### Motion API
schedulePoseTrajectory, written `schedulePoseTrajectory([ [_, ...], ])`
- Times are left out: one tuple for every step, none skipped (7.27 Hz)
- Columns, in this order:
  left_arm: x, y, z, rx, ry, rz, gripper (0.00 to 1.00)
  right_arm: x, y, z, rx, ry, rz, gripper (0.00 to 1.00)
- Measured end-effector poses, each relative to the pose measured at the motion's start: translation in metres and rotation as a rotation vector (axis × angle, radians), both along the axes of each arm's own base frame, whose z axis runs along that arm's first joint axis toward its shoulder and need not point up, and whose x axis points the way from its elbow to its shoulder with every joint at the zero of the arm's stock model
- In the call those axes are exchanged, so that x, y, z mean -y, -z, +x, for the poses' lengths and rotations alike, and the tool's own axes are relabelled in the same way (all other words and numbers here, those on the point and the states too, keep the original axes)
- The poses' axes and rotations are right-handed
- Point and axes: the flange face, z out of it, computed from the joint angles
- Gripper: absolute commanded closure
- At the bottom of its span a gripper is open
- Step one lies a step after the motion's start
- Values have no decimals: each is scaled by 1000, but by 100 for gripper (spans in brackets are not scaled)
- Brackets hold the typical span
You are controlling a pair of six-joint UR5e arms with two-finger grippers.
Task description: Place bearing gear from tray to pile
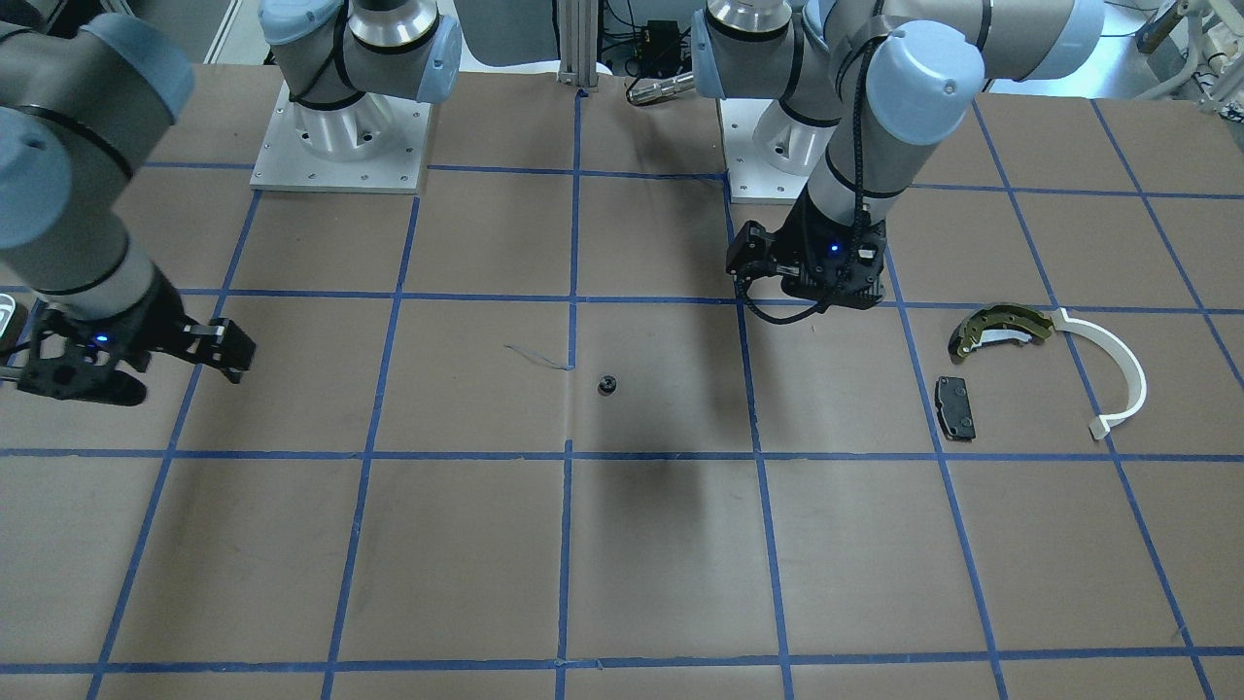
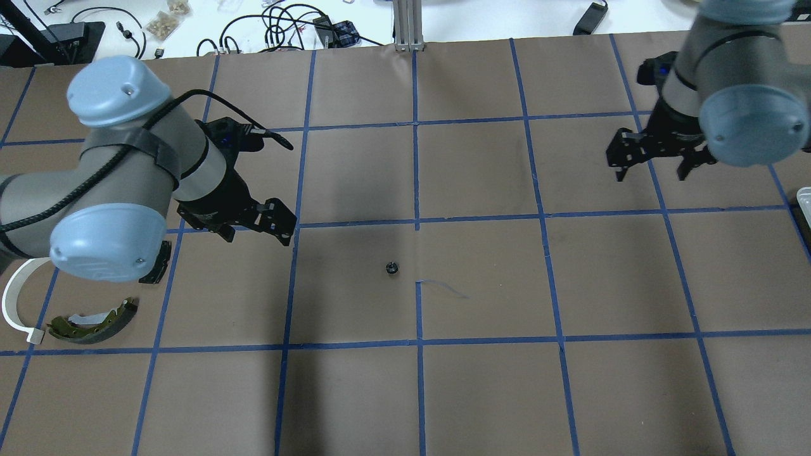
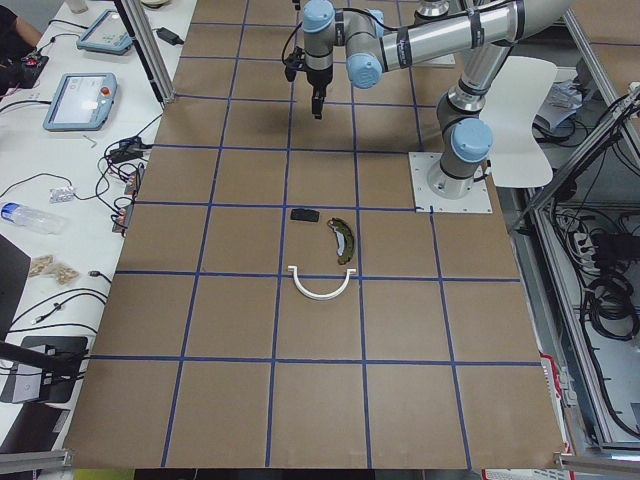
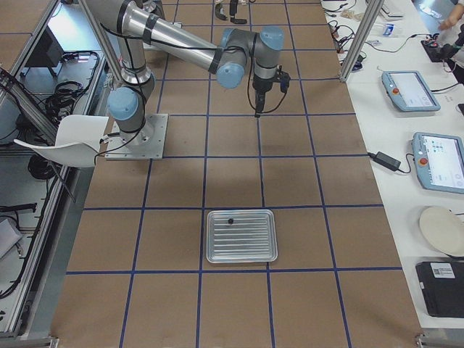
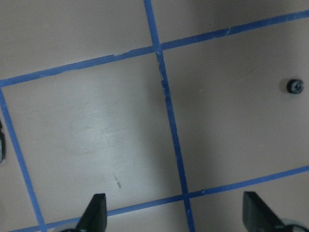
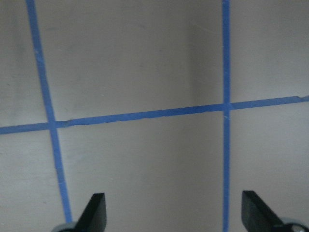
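A small black bearing gear (image 1: 606,385) lies alone on the brown table near its middle; it also shows in the overhead view (image 2: 391,268) and at the right of the left wrist view (image 5: 294,86). My left gripper (image 2: 256,236) is open and empty, hovering left of the gear. My right gripper (image 2: 651,176) is open and empty, far right. The tray (image 4: 241,235) holds one small dark part (image 4: 230,221). The pile is an olive brake shoe (image 1: 1001,329), a white curved strip (image 1: 1118,374) and a black pad (image 1: 954,406).
Blue tape lines (image 2: 416,221) divide the table into squares. The tray's corner (image 2: 804,199) shows at the overhead view's right edge. The two arm bases (image 1: 340,146) stand at the robot's side. Cables and tablets (image 3: 80,100) lie on side benches.
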Motion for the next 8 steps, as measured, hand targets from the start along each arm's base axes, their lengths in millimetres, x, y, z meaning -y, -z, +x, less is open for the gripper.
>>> schedulePoseTrajectory([
  [-4, 19, -26, 7, 27, -9, 0, -7, -1, -58, 2, -37, 13, 0],
  [-9, 38, -48, 20, 40, -12, 0, -18, 1, -116, 11, -72, 23, 0],
  [-12, 55, -66, 28, 40, 0, 0, -33, 8, -173, 28, -90, 37, 0],
  [-13, 71, -83, 30, 47, 3, 0, -48, 25, -226, 48, -106, 47, 0],
  [-11, 86, -98, 26, 61, -10, 0, -58, 52, -273, 50, -125, 43, 0],
  [-7, 100, -110, 21, 78, -30, 0, -65, 84, -313, 34, -155, 34, 0],
  [-3, 116, -120, 19, 94, -52, 0, -73, 112, -345, 28, -187, 28, 0],
  [-3, 130, -130, 21, 112, -55, 0, -84, 134, -367, 39, -193, 29, 5],
])
